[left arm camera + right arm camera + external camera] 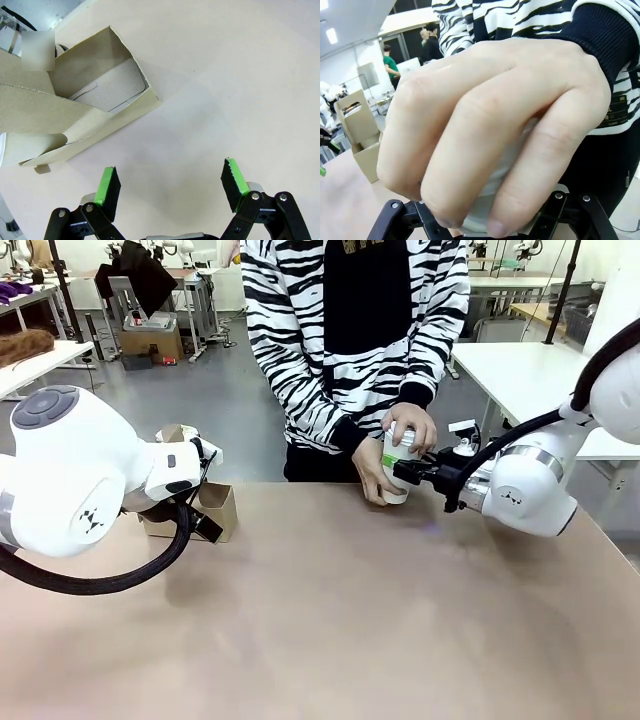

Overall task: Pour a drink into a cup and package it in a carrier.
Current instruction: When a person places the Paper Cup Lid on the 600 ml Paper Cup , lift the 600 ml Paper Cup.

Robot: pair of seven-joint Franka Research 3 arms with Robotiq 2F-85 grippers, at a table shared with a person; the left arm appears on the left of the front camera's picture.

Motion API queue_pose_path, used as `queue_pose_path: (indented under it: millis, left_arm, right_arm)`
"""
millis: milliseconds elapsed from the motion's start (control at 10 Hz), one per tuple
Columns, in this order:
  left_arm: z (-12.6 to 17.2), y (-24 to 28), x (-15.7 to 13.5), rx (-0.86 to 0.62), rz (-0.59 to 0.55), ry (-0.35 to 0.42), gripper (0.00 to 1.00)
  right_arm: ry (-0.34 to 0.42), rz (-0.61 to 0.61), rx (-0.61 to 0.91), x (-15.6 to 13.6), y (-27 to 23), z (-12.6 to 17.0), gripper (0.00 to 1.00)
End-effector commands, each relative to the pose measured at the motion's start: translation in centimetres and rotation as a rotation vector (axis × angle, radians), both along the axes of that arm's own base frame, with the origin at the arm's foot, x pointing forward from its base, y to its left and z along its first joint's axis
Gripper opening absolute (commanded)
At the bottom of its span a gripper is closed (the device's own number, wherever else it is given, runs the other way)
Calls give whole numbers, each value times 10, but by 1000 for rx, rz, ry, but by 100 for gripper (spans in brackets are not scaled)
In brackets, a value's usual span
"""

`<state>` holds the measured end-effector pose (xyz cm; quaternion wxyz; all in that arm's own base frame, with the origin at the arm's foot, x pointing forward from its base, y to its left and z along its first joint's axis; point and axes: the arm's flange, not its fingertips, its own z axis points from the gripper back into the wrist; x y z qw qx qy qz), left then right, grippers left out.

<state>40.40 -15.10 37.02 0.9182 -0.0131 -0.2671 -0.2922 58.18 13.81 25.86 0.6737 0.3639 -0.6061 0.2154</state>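
So here the white paper cup (400, 450) is at the far edge of the table (330, 630), and it's shared. The right gripper (405, 472) is pinching it from the side, while the person has one hand (411, 425) on top and the other hand (369, 475) wrapped round the body. In the right wrist view that hand covers nearly the whole cup, so I can't tell if there's a lid on or how full it is.

The cardboard carrier (218, 508) sits well apart on the left side of the table, with its tall centre piece upright. The left gripper (171, 185) hovers just beside it, fingers spread wide with nothing between them.

My read is that this is the handover before the cup goes into the carrier. A few tips:

- Don't pull until both of the person's hands are off, or a tug could slosh it or crush the paper wall.
- Keep the cup dead upright and travel low and slow across the table.
- Aim for the open compartment, clear of the centre handle, and go straight down.
- The carrier looks light, so the left gripper could brace it – otherwise it may skid when the cup touches.
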Motion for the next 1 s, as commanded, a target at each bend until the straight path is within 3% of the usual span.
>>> queue_pose_path:
  millis: [0, 900]
  left_arm:
    - [0, 0, 0, -1, -2, -1, 100]
    - [0, 0, 0, -1, -2, -1, 100]
  right_arm:
    - [0, -7, -2, 0, 2, 4, 81]
    - [0, -7, -2, 0, 2, 4, 81]
